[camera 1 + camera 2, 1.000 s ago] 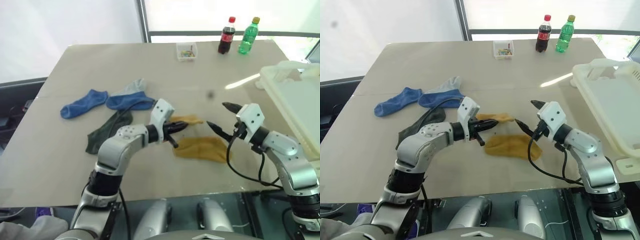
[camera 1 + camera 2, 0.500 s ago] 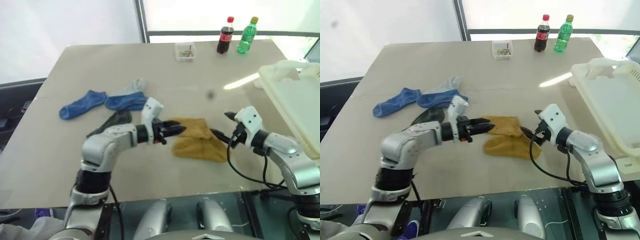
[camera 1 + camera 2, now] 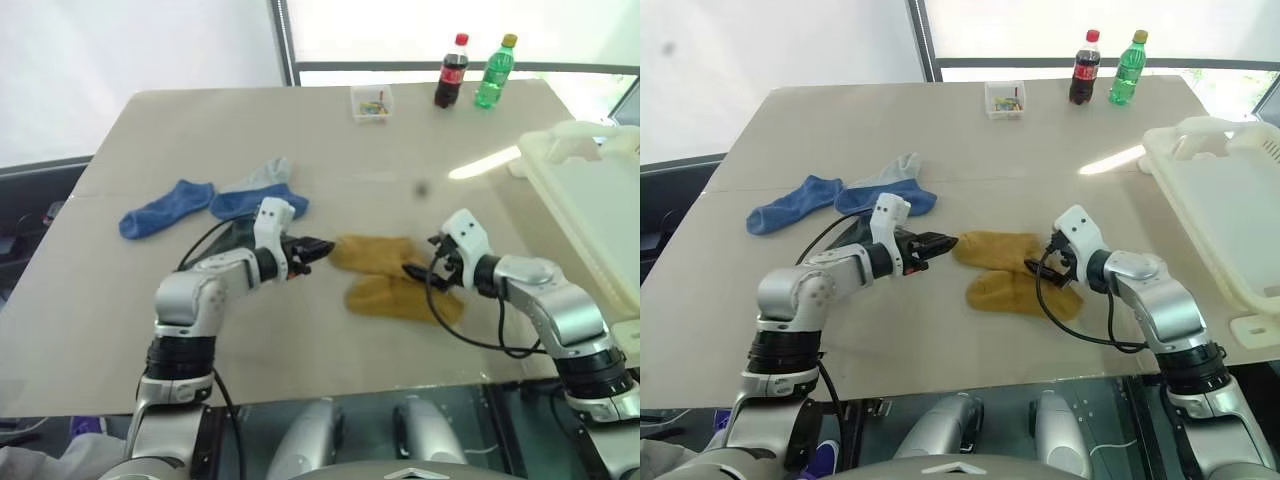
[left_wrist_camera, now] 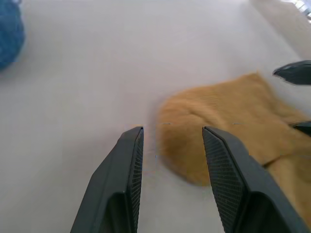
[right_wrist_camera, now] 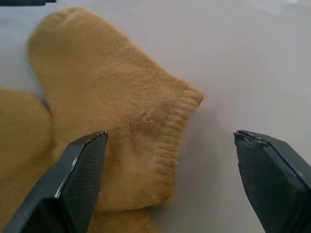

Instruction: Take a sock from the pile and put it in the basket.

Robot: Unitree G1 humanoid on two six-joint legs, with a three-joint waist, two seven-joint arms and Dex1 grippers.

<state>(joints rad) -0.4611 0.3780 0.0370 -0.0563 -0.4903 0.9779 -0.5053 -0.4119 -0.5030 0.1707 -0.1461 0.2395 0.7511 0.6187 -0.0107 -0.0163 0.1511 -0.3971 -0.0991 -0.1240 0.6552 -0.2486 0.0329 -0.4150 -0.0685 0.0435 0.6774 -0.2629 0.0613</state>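
Right gripper (image 5: 170, 179) spread wide over the cuff of the upper mustard sock (image 3: 372, 253), nothing gripped, left gripper (image 4: 171, 160) part open and empty at its toe, second mustard sock (image 3: 400, 298) beneath, blue socks (image 3: 165, 207) farther left, basket (image 3: 1230, 215) at the table's (image 3: 300, 150) right edge.

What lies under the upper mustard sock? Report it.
The upper mustard sock overlaps the second mustard sock along its near edge; elsewhere it rests on the table. How far the overlap extends underneath is covered.
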